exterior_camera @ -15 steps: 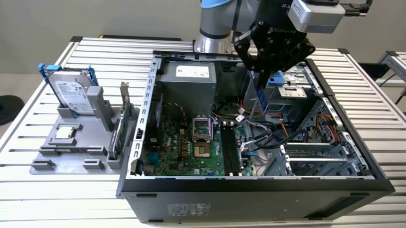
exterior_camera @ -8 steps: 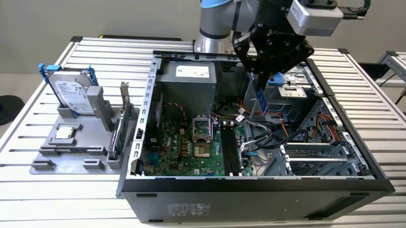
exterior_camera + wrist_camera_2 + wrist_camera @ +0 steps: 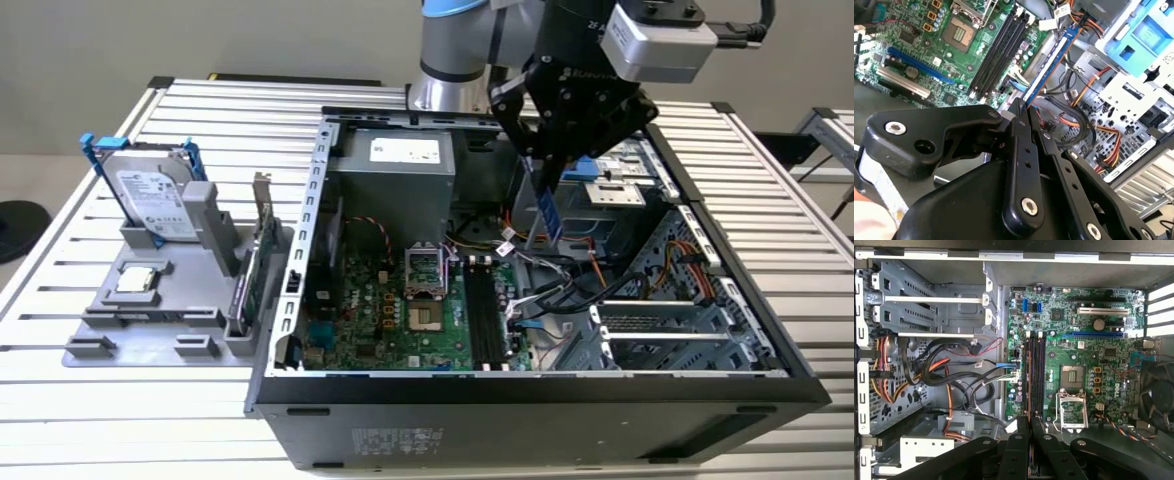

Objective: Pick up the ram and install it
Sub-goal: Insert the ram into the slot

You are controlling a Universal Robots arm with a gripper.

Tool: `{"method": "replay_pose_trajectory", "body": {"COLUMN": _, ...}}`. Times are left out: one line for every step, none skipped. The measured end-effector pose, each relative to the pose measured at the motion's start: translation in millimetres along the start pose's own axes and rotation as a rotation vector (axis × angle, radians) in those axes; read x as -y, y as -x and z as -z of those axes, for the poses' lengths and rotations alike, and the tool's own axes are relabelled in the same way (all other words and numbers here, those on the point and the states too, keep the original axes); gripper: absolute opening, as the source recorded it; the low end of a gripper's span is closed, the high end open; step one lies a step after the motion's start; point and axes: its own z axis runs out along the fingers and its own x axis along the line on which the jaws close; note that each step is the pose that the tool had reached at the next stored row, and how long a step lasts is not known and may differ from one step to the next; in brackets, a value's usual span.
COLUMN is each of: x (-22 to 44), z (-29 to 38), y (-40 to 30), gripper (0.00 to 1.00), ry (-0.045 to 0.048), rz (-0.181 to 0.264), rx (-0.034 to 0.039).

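Blue-green ram (image 3: 551,210) is held upright in the gripper (image 3: 545,165), jaws clamped on its top end, above the open computer case (image 3: 534,390). In the exterior view the stick is seen hanging over the cable bundle (image 3: 561,285), just to the exterior view's right of the memory slots (image 3: 483,320), its lower end clear of the board. In the second wrist view the ram (image 3: 1049,65) is seen edge-on, running out from between the black fingers (image 3: 1021,150) toward the loose cables (image 3: 1079,120) and the blue drive bracket (image 3: 1144,40). The long dark slots (image 3: 999,50) on the green motherboard (image 3: 914,50) are shown beside it, with nothing seated in them. In the first wrist view the gripper (image 3: 1028,427) is lined up near the end of the slots (image 3: 1034,375); the bare processor socket (image 3: 1072,376) is beside them.

Outside the case, on the exterior view's left, a grey holder (image 3: 154,300) is set on the slatted table (image 3: 80,400). A silver hard drive (image 3: 150,198) with blue rails and a green card (image 3: 254,260) are stood upright in it. The arm's grey base (image 3: 461,50) is seen at the far edge behind the case.
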Motion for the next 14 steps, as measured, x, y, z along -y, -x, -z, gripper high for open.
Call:
{"method": "replay_pose_trajectory", "body": {"x": 0.0, "z": -0.4, "y": 0.0, "gripper": 0.00, "ry": 0.0000, "rz": 0.000, "rx": 0.0000}}
{"method": "replay_pose_trajectory", "body": {"x": 0.0, "z": -0.9, "y": 0.0, "gripper": 0.00, "ry": 0.0000, "rz": 0.000, "rx": 0.0000}}
{"method": "replay_pose_trajectory", "body": {"x": 0.0, "z": -1.5, "y": 0.0, "gripper": 0.00, "ry": -0.0001, "rz": 0.000, "rx": 0.0000}}
{"method": "replay_pose_trajectory", "body": {"x": 0.0, "z": -1.9, "y": 0.0, "gripper": 0.00, "ry": -0.0001, "rz": 0.000, "rx": 0.0000}}
{"method": "replay_pose_trajectory", "body": {"x": 0.0, "z": -2.4, "y": 0.0, "gripper": 0.00, "ry": 0.0000, "rz": 0.000, "rx": 0.0000}}
{"method": "replay_pose_trajectory", "body": {"x": 0.0, "z": -2.9, "y": 0.0, "gripper": 0.00, "ry": 0.0000, "rz": 0.000, "rx": 0.0000}}
{"method": "replay_pose_trajectory", "body": {"x": 0.0, "z": -3.4, "y": 0.0, "gripper": 0.00, "ry": 0.0000, "rz": 0.000, "rx": 0.0000}}
{"method": "replay_pose_trajectory", "body": {"x": 0.0, "z": -3.9, "y": 0.0, "gripper": 0.00, "ry": 0.0000, "rz": 0.000, "rx": 0.0000}}
{"method": "replay_pose_trajectory", "body": {"x": 0.1, "z": -4.3, "y": 0.0, "gripper": 0.00, "ry": -0.0001, "rz": 0.000, "rx": 0.0000}}
{"method": "replay_pose_trajectory", "body": {"x": 0.0, "z": -4.8, "y": 0.0, "gripper": 0.00, "ry": -0.0001, "rz": 0.000, "rx": 0.0000}}
{"method": "replay_pose_trajectory", "body": {"x": 0.0, "z": -5.2, "y": 0.0, "gripper": 0.00, "ry": 0.0001, "rz": 0.000, "rx": 0.0000}}
{"method": "replay_pose_trajectory", "body": {"x": 0.1, "z": -5.7, "y": 0.0, "gripper": 0.00, "ry": 0.0000, "rz": 0.000, "rx": 0.0000}}
{"method": "replay_pose_trajectory", "body": {"x": 0.1, "z": -6.2, "y": 0.0, "gripper": 0.00, "ry": 0.0000, "rz": 0.000, "rx": 0.0000}}
{"method": "replay_pose_trajectory", "body": {"x": 0.1, "z": -6.7, "y": 0.0, "gripper": 0.00, "ry": -0.0001, "rz": 0.000, "rx": 0.0000}}
